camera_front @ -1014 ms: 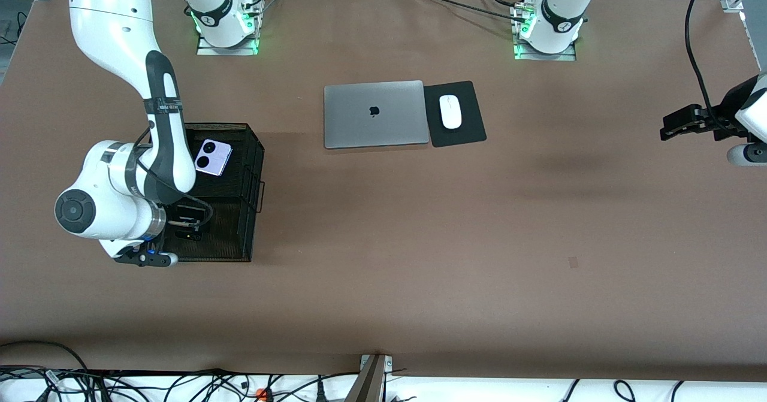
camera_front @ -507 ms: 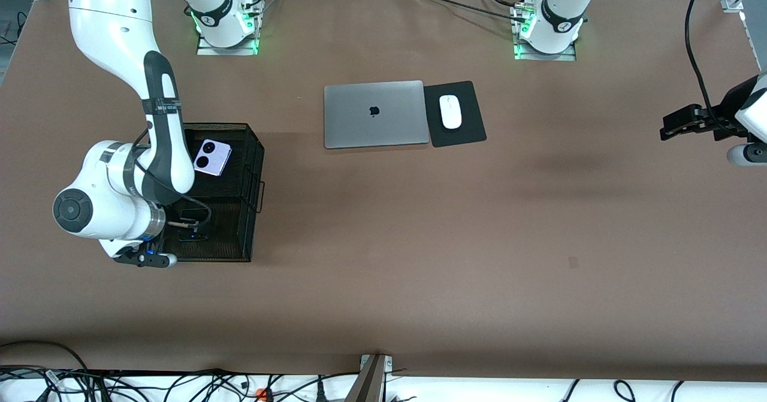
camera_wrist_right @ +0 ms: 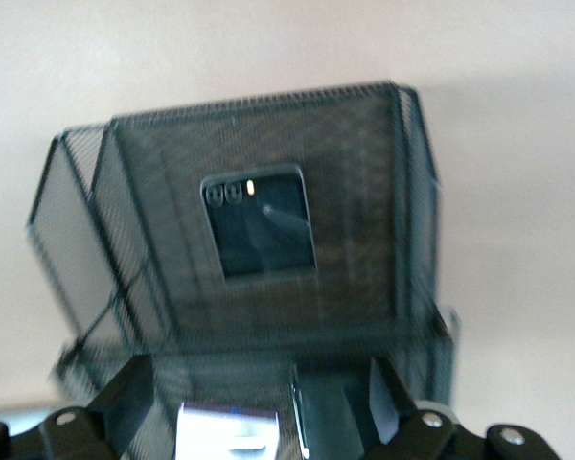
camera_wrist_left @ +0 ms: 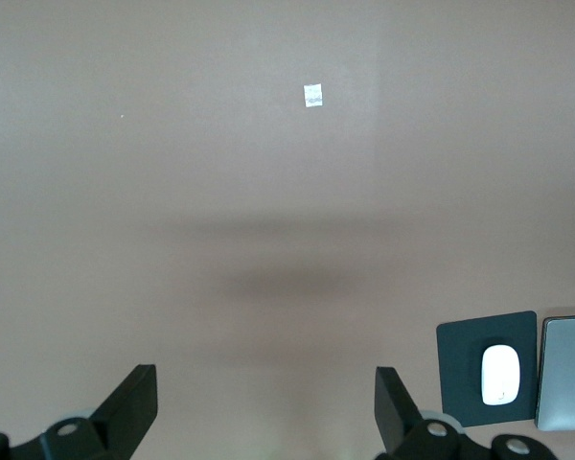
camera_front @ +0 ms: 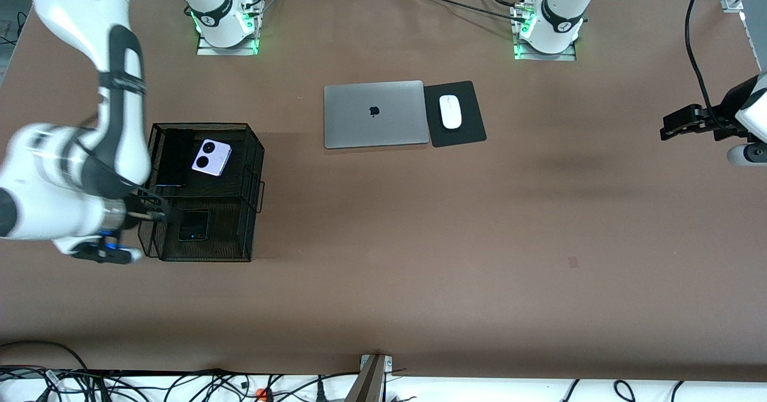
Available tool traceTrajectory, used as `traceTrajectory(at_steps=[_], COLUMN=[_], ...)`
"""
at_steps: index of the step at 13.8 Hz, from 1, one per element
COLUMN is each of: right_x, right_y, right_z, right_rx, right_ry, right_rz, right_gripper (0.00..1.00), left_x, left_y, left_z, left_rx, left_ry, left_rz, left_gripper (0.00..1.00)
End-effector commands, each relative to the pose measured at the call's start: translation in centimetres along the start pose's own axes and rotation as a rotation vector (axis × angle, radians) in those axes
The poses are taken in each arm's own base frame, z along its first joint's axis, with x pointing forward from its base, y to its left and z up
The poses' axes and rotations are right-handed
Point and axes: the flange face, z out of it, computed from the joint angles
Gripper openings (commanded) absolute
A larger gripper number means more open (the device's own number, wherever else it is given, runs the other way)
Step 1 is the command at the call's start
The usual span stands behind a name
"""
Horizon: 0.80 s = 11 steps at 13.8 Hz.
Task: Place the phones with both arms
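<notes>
3 phones lie in the black mesh basket (camera_front: 254, 150); both grippers are empty.

The small black phone (camera_front: 194, 224) lies in the compartment nearest the front camera; the lilac phone (camera_front: 211, 157) and what looks like the slim black phone (camera_front: 174, 157) lie in the farther one. The right gripper (camera_wrist_right: 264, 398) hangs over the basket, jaws wide apart. The left gripper (camera_wrist_left: 266, 407) waits over bare table (camera_front: 419, 240), jaws spread.

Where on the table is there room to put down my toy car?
The big bare stretch of table lies nearer the camera than the laptop and mouse pad, running from the mesh basket toward the left arm's end. It is crowded at the basket, where the three phones lie and the right gripper hangs.
</notes>
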Motion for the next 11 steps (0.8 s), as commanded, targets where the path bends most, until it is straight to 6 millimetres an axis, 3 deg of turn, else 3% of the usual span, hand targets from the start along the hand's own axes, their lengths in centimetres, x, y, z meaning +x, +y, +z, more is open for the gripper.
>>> traceTrajectory(at_steps=[1,4,9,11], right_x=[-2.3,-5.6,-6.4,-6.6], right_y=[2.3,4.4,4.8,5.9], right_z=[-5.9,-10.9,-12.4,-12.7], right_rx=[0.072,0.111,0.101,0.039], right_ry=[-0.059,-0.035,-0.003,-0.005], right_rz=[0.004,0.007,0.018,0.094], right_gripper=[1.00,1.00,1.00,1.00], left_x=[-0.7,-0.7,-0.7,-0.7], left_y=[-0.1,-0.2,-0.1,-0.2], left_z=[-0.7,-0.7,-0.8,-0.8], left_rx=[-0.023,-0.019,-0.016,-0.014], left_ry=[-0.006,-0.005,-0.006,-0.006], left_rz=[0.005,0.006,0.010,0.010], left_gripper=[1.00,1.00,1.00,1.00])
